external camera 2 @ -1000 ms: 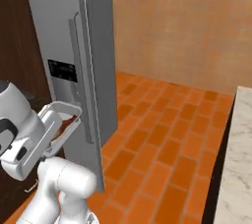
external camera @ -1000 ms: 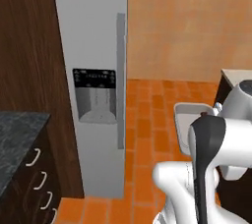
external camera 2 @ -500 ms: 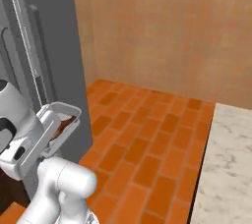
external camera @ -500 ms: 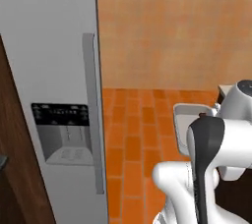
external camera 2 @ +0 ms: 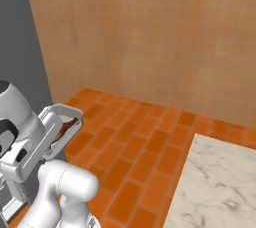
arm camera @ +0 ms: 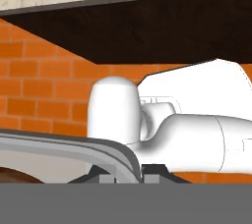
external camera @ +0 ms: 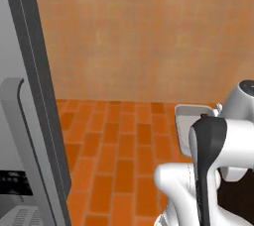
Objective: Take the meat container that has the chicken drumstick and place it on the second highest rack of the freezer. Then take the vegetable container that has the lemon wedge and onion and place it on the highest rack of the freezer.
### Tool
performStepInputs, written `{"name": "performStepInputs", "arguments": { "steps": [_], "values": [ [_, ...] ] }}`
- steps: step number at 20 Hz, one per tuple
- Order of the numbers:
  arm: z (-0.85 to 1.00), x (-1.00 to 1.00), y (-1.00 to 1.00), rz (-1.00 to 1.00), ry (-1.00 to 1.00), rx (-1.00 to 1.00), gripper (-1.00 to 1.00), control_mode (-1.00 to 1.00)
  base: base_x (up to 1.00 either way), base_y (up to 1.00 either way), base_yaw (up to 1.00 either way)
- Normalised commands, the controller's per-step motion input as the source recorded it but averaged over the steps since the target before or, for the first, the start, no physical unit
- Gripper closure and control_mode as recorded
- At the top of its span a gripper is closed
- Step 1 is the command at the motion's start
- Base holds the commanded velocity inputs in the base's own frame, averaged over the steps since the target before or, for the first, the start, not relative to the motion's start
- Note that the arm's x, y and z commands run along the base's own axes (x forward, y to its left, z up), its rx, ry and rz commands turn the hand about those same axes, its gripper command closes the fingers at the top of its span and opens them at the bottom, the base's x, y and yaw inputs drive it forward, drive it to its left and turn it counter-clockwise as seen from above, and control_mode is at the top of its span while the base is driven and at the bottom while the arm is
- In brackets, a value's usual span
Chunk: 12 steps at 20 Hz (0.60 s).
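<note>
1. I have the tray (external camera 2: 59,128) up at the claw (arm camera: 123,173); in the hand view its grey rim curves over the finger tips and seems pinched between them, so I judge the claw clenched on the tray, though the tips themselves are mostly hidden
2. The freezer (external camera: 30,121) lies off to the arm's left: in the left base view its grey door edge and bar handle (external camera: 12,121) stand at the left border, while the tray sits at the right beside the arm. The door looks closed from here, and I cannot see any rack
3. In the right base view the tray's long axis runs away from the arm toward the brick floor (external camera 2: 145,142), tilted a little
4. Inside it I see a reddish-brown piece, which I take for the drumstick (external camera 2: 65,128); most of it is hidden by the rim
5. A marble bench (external camera 2: 215,187) sits at the lower right, well apart from the tray
6. My judgement: the base must face the freezer before the tray can go in
</note>
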Motion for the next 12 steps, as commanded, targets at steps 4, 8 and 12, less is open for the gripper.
{"name": "performStepInputs", "arguments": {
  "steps": [4, 8, 12],
  "values": [
    [0.00, 0.00, 0.00, 0.00, 0.00, 0.00, 1.00, 1.00, 1.00, -0.68, 0.37],
    [0.00, 0.00, 0.00, 0.00, 0.00, 0.00, 1.00, 1.00, 1.00, -0.53, 0.56],
    [0.00, 0.00, 0.00, 0.00, 0.00, 0.00, 1.00, 1.00, 1.00, -0.36, 0.34]
  ]
}}
